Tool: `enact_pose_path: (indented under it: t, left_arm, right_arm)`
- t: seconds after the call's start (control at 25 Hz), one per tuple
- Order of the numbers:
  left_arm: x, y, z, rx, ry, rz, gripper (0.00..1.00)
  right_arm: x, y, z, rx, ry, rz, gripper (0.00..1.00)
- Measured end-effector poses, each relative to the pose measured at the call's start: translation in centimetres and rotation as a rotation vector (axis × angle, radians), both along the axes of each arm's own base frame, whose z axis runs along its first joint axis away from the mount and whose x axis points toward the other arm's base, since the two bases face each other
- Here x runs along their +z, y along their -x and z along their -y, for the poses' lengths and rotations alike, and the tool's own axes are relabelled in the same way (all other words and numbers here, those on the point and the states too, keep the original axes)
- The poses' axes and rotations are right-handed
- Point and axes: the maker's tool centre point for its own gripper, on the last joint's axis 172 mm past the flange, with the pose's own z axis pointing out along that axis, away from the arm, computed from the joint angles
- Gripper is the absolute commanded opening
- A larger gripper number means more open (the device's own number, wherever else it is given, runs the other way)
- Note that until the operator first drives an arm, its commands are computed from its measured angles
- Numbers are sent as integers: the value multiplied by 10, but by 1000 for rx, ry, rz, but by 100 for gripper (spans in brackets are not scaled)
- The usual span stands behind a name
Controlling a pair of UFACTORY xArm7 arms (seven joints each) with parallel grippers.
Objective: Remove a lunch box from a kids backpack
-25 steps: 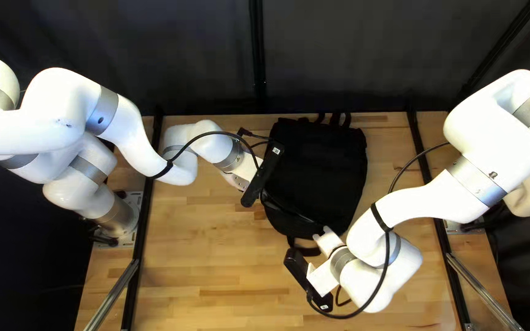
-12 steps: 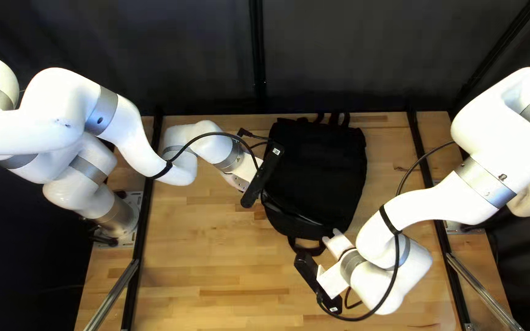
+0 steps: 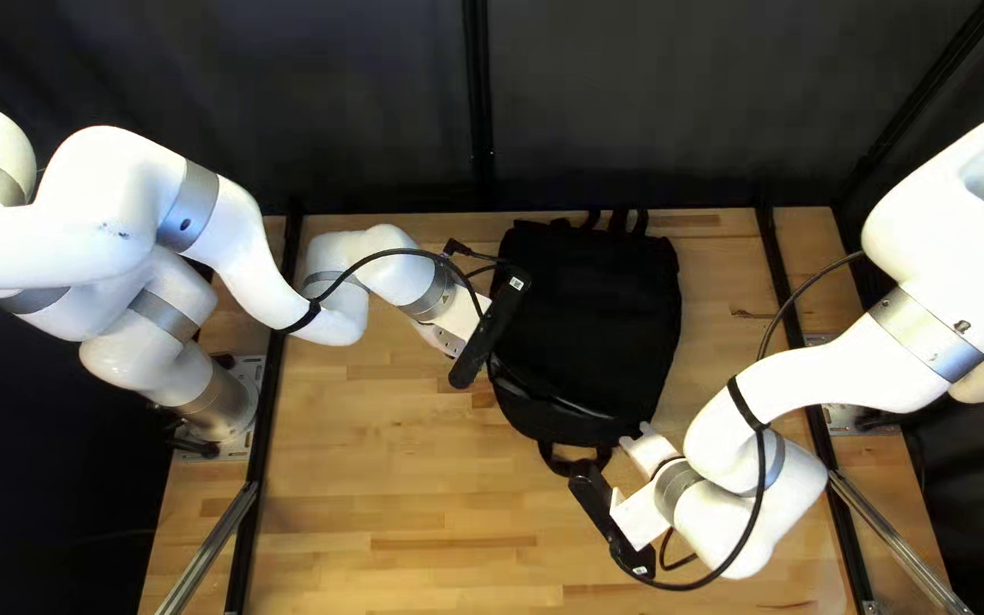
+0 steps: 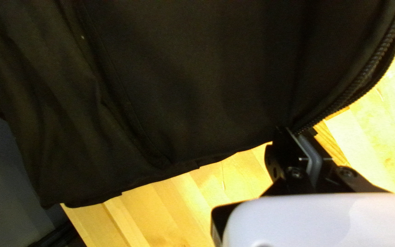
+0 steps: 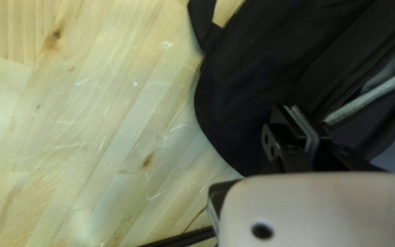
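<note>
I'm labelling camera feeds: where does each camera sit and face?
Top left view: above the table's near edge, slanting down toward the far curtain; shows left arm, right arm.
Left wrist view: on left wrist, facing backpack; shows left gripper.
Right wrist view: on right wrist, facing backpack and table; shows right gripper.
Both wrist views share the backpack.

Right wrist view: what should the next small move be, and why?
Probably ease the right gripper slightly farther from the left gripper, following the zipper. Its toothed edges stand apart close to the right fingertips, with a pale strip between, and no lunch box shows. Whether the fingertips hold a pull is unclear.
</note>
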Motion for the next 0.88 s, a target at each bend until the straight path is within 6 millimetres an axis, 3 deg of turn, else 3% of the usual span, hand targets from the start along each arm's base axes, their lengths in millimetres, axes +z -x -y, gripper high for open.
enact_pose_path:
  t: [0.88]
  left_arm:
    - [5,1,1,-10,-11,5,0]
  right_arm:
    - [-3,34,44,-49,-36,4,0]
